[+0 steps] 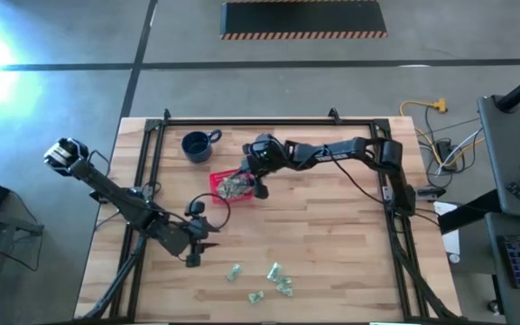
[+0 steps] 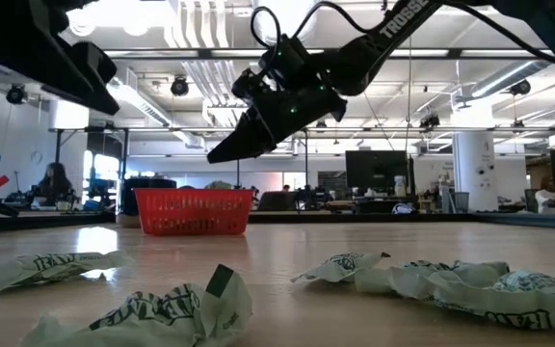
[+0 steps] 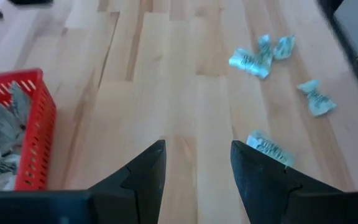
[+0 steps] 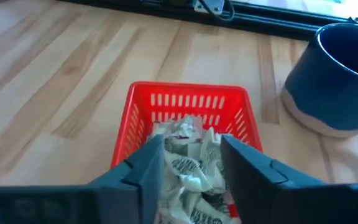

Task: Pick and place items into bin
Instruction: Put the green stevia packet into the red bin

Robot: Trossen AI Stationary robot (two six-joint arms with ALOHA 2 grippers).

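Drop step over the red basket, right arm.

The right gripper (image 4: 191,165) hangs just above the red basket (image 4: 143,102), jaws parted with nothing visibly gripped; wrapped pieces (image 4: 188,152) lie heaped inside, so a release looks just made, though the view is too close to be sure. The left gripper (image 3: 196,163), jaws apart and empty, hovers near the loose pieces (image 1: 278,280) on the table (image 1: 332,235). Next: fetch another of these.
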